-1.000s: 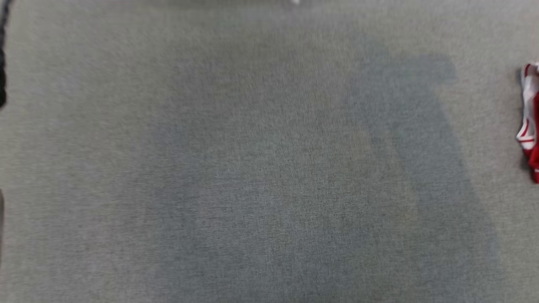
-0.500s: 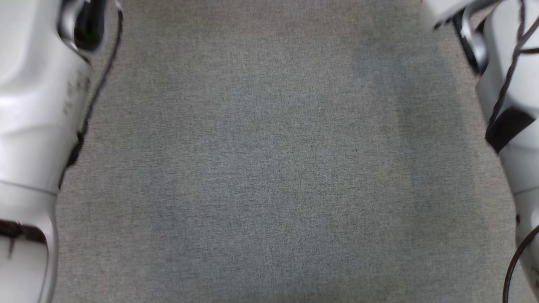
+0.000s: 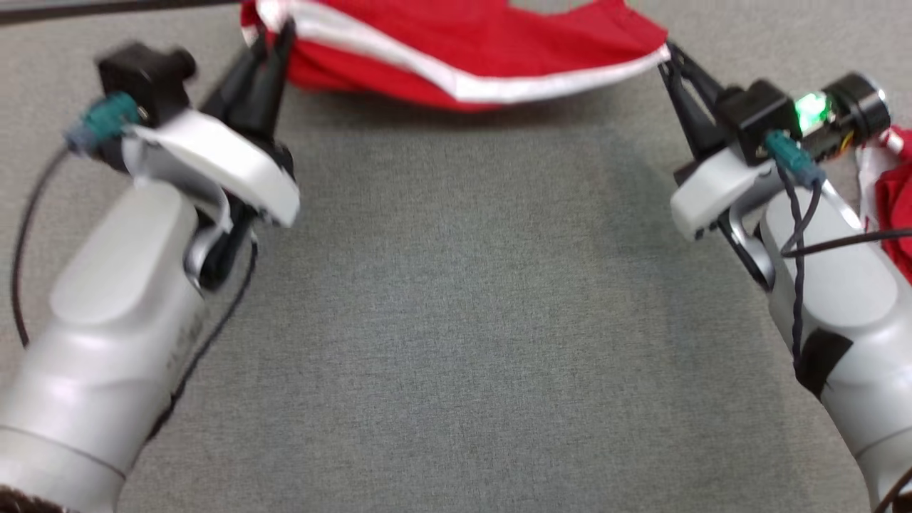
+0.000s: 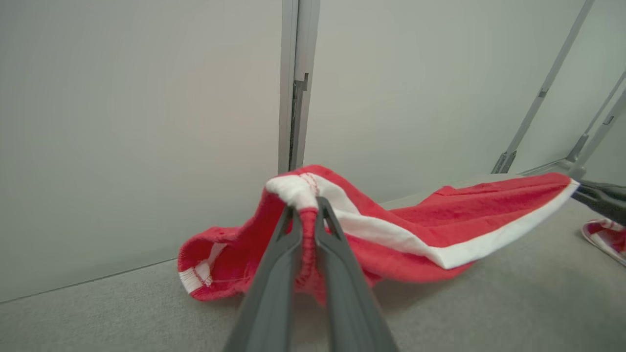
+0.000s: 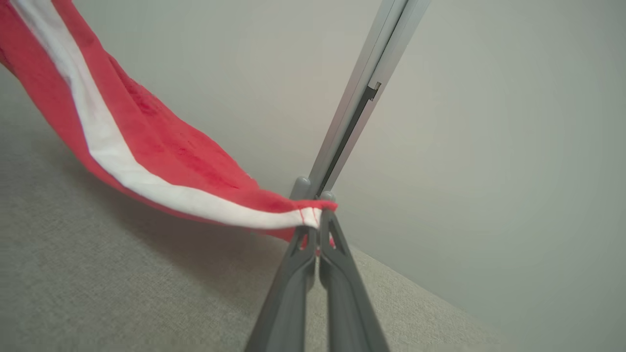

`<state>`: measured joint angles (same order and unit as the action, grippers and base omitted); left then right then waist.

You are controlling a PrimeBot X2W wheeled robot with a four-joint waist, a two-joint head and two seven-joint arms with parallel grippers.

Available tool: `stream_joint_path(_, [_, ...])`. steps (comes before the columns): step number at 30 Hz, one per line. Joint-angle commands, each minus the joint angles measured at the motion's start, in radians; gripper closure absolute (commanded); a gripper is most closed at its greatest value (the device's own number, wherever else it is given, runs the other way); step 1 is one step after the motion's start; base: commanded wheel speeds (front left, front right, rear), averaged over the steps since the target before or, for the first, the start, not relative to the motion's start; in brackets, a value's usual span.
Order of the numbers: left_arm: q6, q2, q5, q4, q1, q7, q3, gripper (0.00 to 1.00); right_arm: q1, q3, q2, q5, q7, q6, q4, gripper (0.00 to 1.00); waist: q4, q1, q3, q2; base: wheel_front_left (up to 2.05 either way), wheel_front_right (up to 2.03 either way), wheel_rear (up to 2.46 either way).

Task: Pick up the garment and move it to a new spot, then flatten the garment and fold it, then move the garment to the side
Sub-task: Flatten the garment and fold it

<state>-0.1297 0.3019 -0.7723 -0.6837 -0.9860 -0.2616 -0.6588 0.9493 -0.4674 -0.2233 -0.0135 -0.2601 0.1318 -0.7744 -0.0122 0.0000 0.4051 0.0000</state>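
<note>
The garment (image 3: 456, 43) is bright red with a white band along its edge. The surface (image 3: 456, 320) is a speckled grey weave. The arms (image 3: 114, 313) are pale grey-white, with teal plugs (image 3: 107, 117) and a green light (image 3: 809, 110). The wall (image 4: 137, 122) is plain pale grey.

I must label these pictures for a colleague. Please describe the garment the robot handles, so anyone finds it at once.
Look at the far side of the grey surface. A red garment with a white band hangs stretched between the left gripper and the right gripper; the other red cloth, at the right edge, lies unheld.
</note>
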Motion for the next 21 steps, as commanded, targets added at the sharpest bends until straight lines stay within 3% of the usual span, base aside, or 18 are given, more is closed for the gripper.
stream_joint_path(1, [-0.001, 0.010, 0.015, 0.009, 0.042, -0.004, -0.025, 1.00, -0.033, -0.020, -0.019, -0.023, -0.007, -0.002, -0.006, 1.00, 0.001, 0.0000, -0.055, 0.0000, 0.00, 0.00, 0.00])
stream_joint_path(13, [-0.001, 0.044, 0.021, 0.016, 0.252, -0.004, -0.199, 1.00, -0.175, -0.271, -0.133, -0.237, -0.006, -0.002, -0.081, 1.00, 0.004, 0.0000, -0.233, 0.0000, 0.00, 0.00, 0.00])
stream_joint_path(21, [-0.001, 0.046, 0.037, 0.062, 0.356, -0.004, -0.238, 1.00, -0.230, -0.454, -0.232, -0.411, 0.025, -0.002, -0.059, 1.00, 0.014, 0.0000, -0.293, 0.0000, 0.00, 0.00, 0.00])
